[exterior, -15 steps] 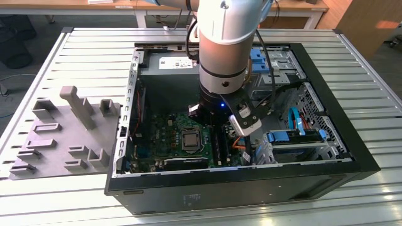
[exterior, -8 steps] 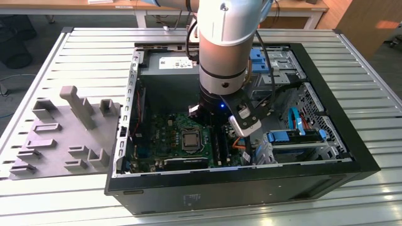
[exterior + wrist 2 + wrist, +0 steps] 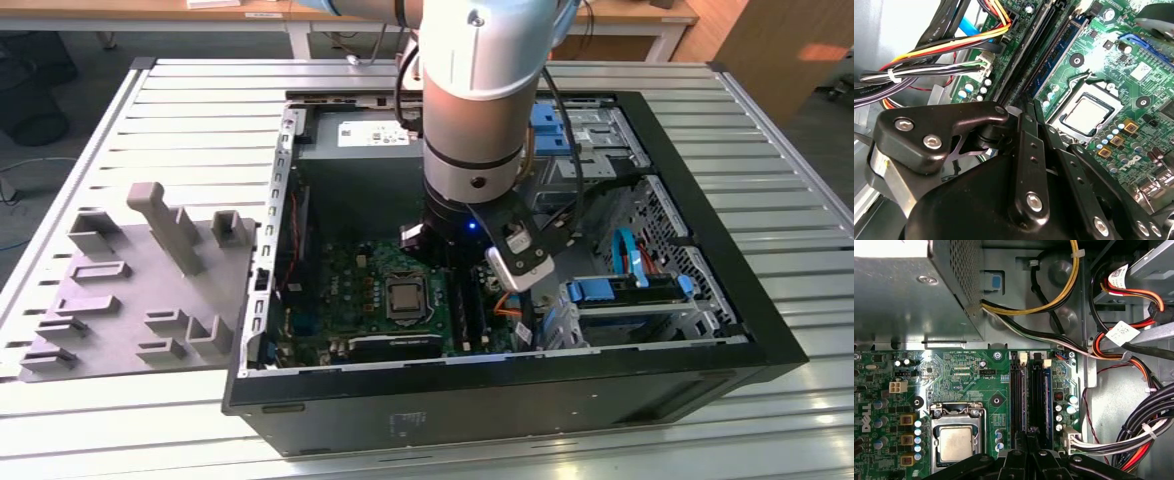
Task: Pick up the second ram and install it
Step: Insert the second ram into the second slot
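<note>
Slats of pale metal form the table (image 3: 200,100) on which an open black computer case (image 3: 534,380) lies in the middle of the exterior view, with a grey moulded plastic tray (image 3: 120,300) at the lower left beside it. The silver robot arm comes down from the top centre of that frame into the case, and its black gripper (image 3: 461,262) hangs low over the green motherboard (image 3: 360,290), just right of the square silver processor (image 3: 404,297). In both wrist views the gripper (image 3: 1027,106) (image 3: 1027,436) is drawn narrow, its two finger bars meeting almost tip to tip right over the long black memory slots, with nothing visible between them. The slim blue ram stick (image 3: 1060,47) (image 3: 1047,395) stands on edge in one of those slots, running parallel to the empty black strips and just beside the fingertips; whether they touch it cannot be told. The processor (image 3: 955,442) sits on the far side of the slots from a bundle of black, white, red and orange cables (image 3: 1134,435).
</note>
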Tool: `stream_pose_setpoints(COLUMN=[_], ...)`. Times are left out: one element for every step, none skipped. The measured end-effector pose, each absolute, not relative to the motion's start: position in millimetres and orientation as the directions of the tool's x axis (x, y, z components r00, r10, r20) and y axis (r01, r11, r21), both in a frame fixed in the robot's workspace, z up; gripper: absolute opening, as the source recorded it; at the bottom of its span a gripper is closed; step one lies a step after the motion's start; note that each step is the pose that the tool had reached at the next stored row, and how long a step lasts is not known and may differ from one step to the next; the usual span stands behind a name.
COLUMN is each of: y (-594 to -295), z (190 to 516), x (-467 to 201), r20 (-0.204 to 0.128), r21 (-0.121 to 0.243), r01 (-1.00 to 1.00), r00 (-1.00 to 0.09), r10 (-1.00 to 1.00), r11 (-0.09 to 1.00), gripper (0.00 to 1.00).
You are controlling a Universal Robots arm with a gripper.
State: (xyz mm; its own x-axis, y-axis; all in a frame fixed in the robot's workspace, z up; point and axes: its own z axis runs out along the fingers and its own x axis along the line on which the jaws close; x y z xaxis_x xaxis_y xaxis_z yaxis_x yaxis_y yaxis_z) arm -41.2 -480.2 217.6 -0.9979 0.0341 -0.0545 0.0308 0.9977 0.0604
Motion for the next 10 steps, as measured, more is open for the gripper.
stream_pose_setpoints(y=[-480.2, -480.2, -480.2, -480.2, -480.1, -480.1, -480.1, -480.1, -480.1, -480.1], z=[217.7, 217.6, 217.6, 217.1, 216.4, 216.1, 216.1, 216.1, 216.2, 216.2], x=[-41.2, -41.2, -41.2, -41.2, -41.1, -41.1, -41.2, -41.2, -41.2, -41.1], r20=[-0.054, -0.054, -0.054, -0.055, -0.055, -0.055, -0.055, -0.054, -0.054, -0.055], r21=[0.06, 0.06, 0.06, 0.061, 0.061, 0.061, 0.061, 0.061, 0.061, 0.061], r01=[0.031, 0.031, 0.031, 0.031, 0.031, 0.031, 0.031, 0.031, 0.031, 0.031], r00=[-0.998, -0.998, -0.998, -0.998, -0.998, -0.998, -0.998, -0.998, -0.998, -0.998], r10=[0.034, 0.034, 0.034, 0.034, 0.034, 0.034, 0.034, 0.034, 0.034, 0.034], r11=[0.998, 0.998, 0.998, 0.998, 0.998, 0.998, 0.998, 0.998, 0.998, 0.998], gripper=[0.12, 0.12, 0.12, 0.12, 0.12, 0.12, 0.12, 0.12, 0.12, 0.12])
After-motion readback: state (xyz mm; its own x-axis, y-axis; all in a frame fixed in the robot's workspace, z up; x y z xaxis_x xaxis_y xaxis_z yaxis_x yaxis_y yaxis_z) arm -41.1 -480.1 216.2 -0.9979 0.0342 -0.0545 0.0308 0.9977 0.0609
